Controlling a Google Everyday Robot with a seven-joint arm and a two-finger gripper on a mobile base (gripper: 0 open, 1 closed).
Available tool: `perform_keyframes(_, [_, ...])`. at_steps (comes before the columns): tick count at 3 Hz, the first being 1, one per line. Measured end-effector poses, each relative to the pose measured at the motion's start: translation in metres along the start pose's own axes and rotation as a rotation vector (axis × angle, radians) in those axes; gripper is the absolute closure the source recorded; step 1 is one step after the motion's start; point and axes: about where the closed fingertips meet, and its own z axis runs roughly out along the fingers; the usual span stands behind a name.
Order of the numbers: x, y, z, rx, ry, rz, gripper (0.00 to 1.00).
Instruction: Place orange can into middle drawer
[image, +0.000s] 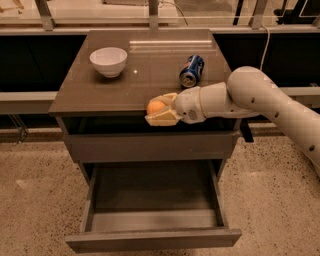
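My gripper is shut on the orange can, a small smooth orange ball. It holds the ball at the front edge of the tabletop, above the cabinet front. The white arm reaches in from the right. The middle drawer is pulled wide open below, with nothing in it. The gripper is above the drawer's back part and well higher than it.
A white bowl stands at the back left of the tabletop. A blue soda can lies on its side at the back right. The upper drawer just under the top is closed. Speckled floor lies around the cabinet.
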Motion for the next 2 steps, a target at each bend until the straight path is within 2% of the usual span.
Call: perform_keyframes(2, [-0.0045, 0.0000, -0.0022, 0.000, 0.000, 0.000, 1.00])
